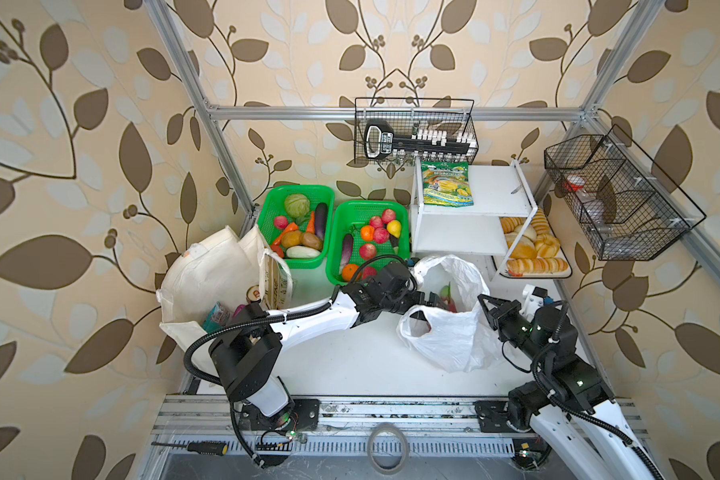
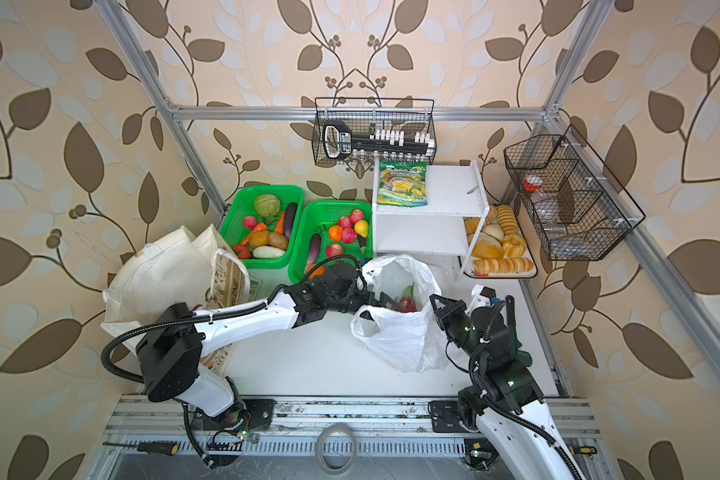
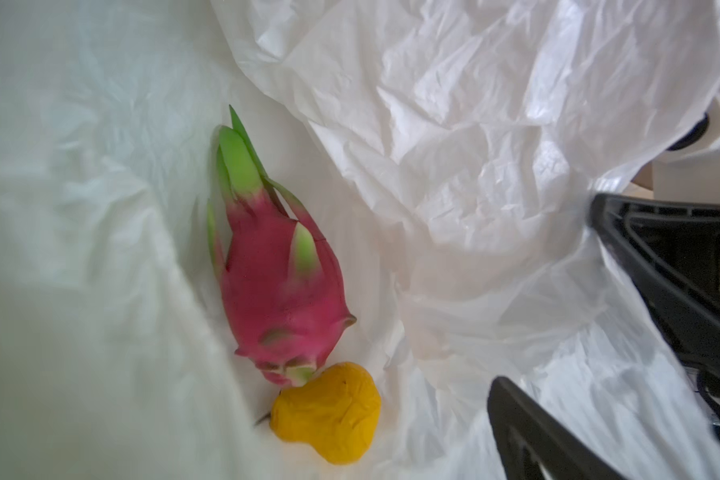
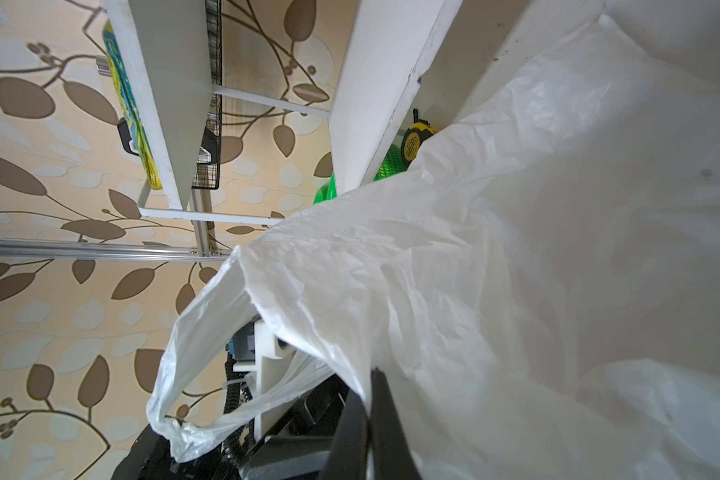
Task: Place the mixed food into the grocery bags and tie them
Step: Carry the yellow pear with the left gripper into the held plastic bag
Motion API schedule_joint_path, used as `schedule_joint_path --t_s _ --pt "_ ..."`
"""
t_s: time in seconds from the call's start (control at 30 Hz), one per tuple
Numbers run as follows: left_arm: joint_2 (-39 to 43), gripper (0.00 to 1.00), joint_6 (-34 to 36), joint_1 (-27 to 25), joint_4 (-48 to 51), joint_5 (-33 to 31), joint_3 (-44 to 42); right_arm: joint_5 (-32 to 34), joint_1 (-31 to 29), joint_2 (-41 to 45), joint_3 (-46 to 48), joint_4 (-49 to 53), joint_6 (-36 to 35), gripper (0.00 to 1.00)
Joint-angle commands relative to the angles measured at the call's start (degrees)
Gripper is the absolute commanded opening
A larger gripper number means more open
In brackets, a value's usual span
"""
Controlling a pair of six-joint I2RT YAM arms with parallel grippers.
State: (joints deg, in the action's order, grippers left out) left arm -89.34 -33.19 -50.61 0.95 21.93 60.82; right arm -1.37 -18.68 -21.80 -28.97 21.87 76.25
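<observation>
- Plastic bag [image 1: 445, 345] lies on the white surface [image 1: 350, 357] in both top views, with its mouth gaping.
- At the bag's rim, the right wrist view shows the right pincer [image 4: 373, 374] clenched on the film. A top view shows the right pincer [image 1: 482, 300] only at the bag's right edge.
- Reaching into the mouth is the left pincer [image 1: 439, 300]. The left wrist view shows the left pincer [image 3: 543, 293] released, with its fingers wide apart and nothing between them.
- Inside the bag, the dragon fruit [image 3: 275, 282] touches the pear [image 3: 329, 411]. The top views catch only a sliver of the dragon fruit [image 2: 408, 297]. The pear shows in the left wrist view alone.
- Farther left, the tote [image 1: 208, 274] slumps with a can [image 1: 253, 294] in its open mouth.
- Behind both stand the green baskets [image 1: 296, 224] of produce.
</observation>
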Motion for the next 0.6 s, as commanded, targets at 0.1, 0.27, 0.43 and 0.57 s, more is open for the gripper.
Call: schedule_joint_path --t_s 0.1,0.27,0.43,0.57 --pt "5.5 0.99 5.2 -0.1 6.5 1.4 4.3 3.3 1.3 -0.3 0.9 1.0 2.8 0.00" --pt "11.9 0.99 8.5 -0.1 8.7 1.5 1.3 7.3 2.1 -0.3 0.3 4.3 1.6 0.00" --pt "18.3 0.99 12.6 -0.1 12.4 1.3 -2.5 8.6 3.5 -0.4 1.5 5.9 1.3 0.00" --pt "23.3 0.99 13.9 -0.1 15.8 -5.4 -4.3 9.7 4.4 -0.2 2.2 5.8 1.4 0.00"
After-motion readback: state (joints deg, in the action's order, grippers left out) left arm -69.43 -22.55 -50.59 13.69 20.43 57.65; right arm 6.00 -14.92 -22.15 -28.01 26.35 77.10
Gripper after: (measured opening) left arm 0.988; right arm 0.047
